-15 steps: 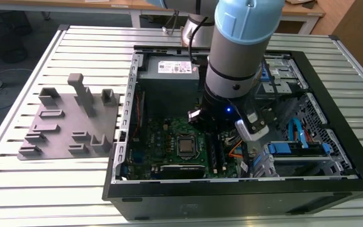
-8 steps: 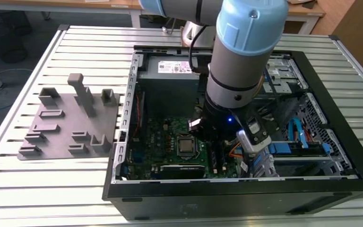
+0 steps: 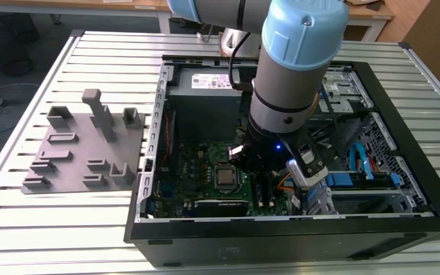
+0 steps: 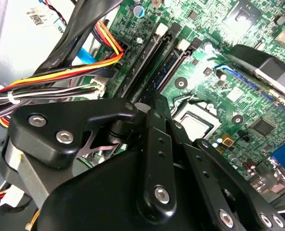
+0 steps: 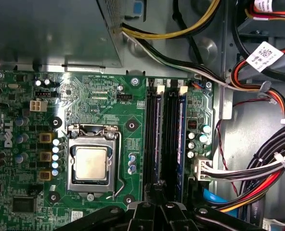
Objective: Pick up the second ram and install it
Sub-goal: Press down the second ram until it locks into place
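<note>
Black gripper (image 4: 157, 103) lowered over the memory slots of the large green motherboard (image 5: 99, 96).

The thin blue-green second ram stick (image 5: 181, 139) is seen seated in a long black slot, beside the square silver processor (image 5: 90, 162); the jaws are shut.

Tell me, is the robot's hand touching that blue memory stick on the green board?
Cannot tell. In the first wrist view the hand sits over one end of the second ram, but its own body hides where they would meet.
</note>
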Controlling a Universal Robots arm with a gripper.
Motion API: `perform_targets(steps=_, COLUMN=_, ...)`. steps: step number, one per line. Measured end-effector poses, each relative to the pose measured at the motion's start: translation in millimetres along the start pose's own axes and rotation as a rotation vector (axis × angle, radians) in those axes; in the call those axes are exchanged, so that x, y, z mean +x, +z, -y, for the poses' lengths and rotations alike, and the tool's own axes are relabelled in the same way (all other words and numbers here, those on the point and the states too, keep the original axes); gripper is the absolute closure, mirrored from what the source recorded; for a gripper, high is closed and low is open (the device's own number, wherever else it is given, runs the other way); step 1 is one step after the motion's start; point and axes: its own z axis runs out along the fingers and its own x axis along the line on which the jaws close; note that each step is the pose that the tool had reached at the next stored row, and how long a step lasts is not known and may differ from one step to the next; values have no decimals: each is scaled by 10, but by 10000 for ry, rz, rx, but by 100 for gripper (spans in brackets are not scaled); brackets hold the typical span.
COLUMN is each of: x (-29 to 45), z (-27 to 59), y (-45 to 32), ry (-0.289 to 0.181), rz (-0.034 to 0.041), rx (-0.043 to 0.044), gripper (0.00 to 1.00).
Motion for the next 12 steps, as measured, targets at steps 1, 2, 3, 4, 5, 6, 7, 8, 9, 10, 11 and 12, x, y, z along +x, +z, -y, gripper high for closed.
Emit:
perform_targets(steps=1, x=0, z=1, y=-1, ry=-1, rz=0, rx=0, gripper=89)
perform_targets(steps=2, x=0, z=1, y=-10, ry=-4, rz=5, rx=-6, gripper=89)
perform_targets(steps=3, x=-1, z=0, y=-24, ry=-6, rz=15, rx=-20, gripper=89)
perform_targets(steps=4, x=-3, z=-1, y=-46, ry=-8, rz=25, rx=-30, gripper=89)
perform_targets(steps=5, x=-2, z=0, y=-79, ry=-10, rz=21, rx=-14, gripper=89)
perform_targets(steps=6, x=-3, z=2, y=-108, ry=-14, rz=22, rx=-5, gripper=89)
perform_targets(steps=7, x=-3, z=1, y=-128, ry=-18, rz=25, rx=-9, gripper=89)
perform_targets(steps=8, x=-3, z=-1, y=-143, ry=-22, rz=26, rx=-7, gripper=89)
perform_targets(steps=9, x=-3, z=-10, y=-148, ry=-25, rz=26, rx=-7, gripper=89)
perform_targets(steps=10, x=-3, z=-33, y=-149, ry=-29, rz=27, rx=-8, gripper=89)
perform_targets(steps=11, x=-4, z=-60, y=-150, ry=-33, rz=26, rx=-6, gripper=89)
perform_targets(steps=12, x=-5, z=-85, y=-151, ry=-36, rz=26, rx=-5, gripper=89)
